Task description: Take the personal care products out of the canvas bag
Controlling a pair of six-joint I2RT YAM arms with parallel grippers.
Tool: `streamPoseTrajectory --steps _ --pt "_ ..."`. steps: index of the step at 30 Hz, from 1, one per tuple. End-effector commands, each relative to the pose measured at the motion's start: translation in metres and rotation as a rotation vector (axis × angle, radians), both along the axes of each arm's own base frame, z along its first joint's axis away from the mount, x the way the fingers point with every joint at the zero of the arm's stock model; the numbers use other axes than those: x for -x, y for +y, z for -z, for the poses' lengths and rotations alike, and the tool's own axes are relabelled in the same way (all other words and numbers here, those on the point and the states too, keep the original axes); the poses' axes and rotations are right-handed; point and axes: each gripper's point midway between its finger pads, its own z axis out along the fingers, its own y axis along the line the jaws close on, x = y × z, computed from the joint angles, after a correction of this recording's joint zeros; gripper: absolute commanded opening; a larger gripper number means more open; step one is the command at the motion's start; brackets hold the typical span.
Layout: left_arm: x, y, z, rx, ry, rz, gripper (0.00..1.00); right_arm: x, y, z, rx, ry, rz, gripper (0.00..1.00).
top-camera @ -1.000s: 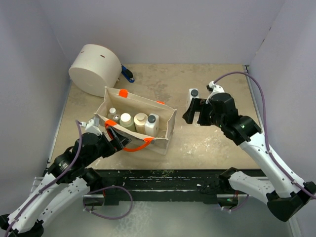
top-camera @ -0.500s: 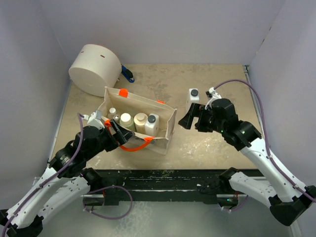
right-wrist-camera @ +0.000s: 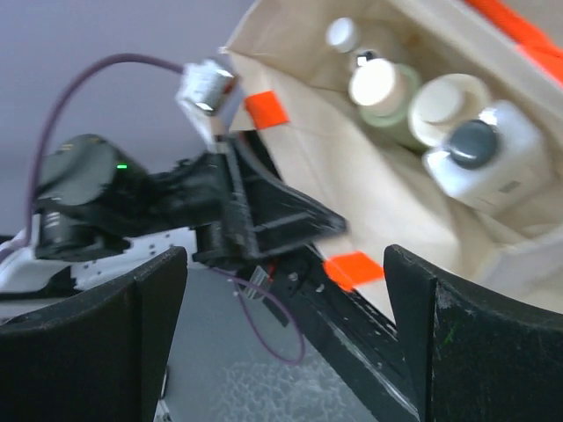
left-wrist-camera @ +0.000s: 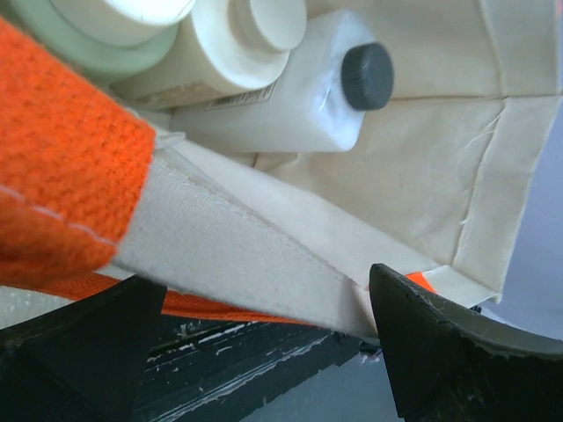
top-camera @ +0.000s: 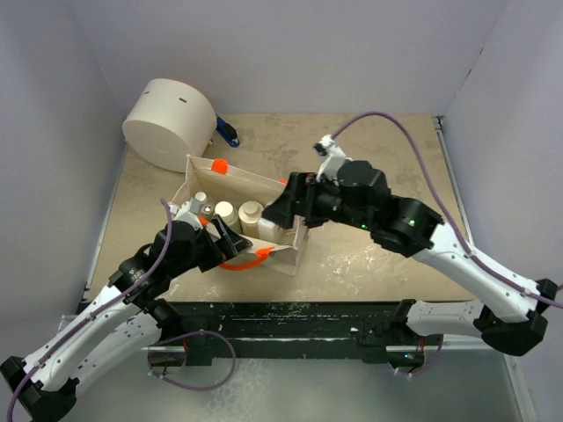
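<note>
The canvas bag [top-camera: 295, 230] stands left of centre with orange strap handles [top-camera: 244, 260]. Inside stand several bottles: a silvery-capped one [top-camera: 201, 199], a cream round one [top-camera: 223, 211] and another cream one [top-camera: 251, 212]. My right gripper [top-camera: 280, 209] hangs open and empty over the bag's right end. Its wrist view shows a white square dark-capped bottle [right-wrist-camera: 479, 154], a cream one [right-wrist-camera: 447, 101] and a pale green one [right-wrist-camera: 378, 88]. My left gripper [top-camera: 224, 239] is open astride the bag's near wall [left-wrist-camera: 264, 255]. A white square bottle [left-wrist-camera: 299, 97] lies just beyond it.
A large cream cylinder [top-camera: 169, 123] with a blue handle [top-camera: 227, 134] lies at the back left, near the bag's far corner. Pale grey walls close in the table on three sides. My right arm spans the table's middle and covers the spot right of the bag.
My right arm swung left from a white bottle standing on the table to above the bag's right end, now hiding that bottle. My left gripper moved a little right along the bag's near wall.
</note>
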Motion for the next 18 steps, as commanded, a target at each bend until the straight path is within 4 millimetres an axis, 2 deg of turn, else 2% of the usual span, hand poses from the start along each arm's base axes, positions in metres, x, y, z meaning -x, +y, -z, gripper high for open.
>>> streamPoseTrajectory --steps 1,3,6,8,11,14,18 --pt "0.017 -0.015 0.012 0.086 0.003 0.11 0.99 0.001 0.053 -0.017 -0.103 -0.036 -0.084 0.94" --pt "0.024 -0.015 0.019 0.092 0.012 0.13 0.99 -0.008 0.065 0.004 -0.086 0.008 -0.056 0.94" --pt "0.03 -0.015 0.027 0.097 0.028 0.15 0.99 -0.022 0.073 0.04 -0.021 0.064 0.003 0.94" --pt "0.034 -0.017 0.033 0.1 0.047 0.168 1.0 -0.029 0.07 0.062 0.028 0.095 0.061 0.94" --pt "0.038 -0.018 0.042 0.094 0.076 0.179 0.99 -0.036 0.055 0.092 0.117 0.141 0.159 0.94" --pt "0.039 -0.019 0.051 0.09 0.095 0.191 0.99 -0.036 0.045 0.106 0.161 0.154 0.212 0.94" --pt "0.04 -0.022 0.06 0.083 0.114 0.203 0.99 -0.038 0.041 0.123 0.187 0.175 0.263 0.94"
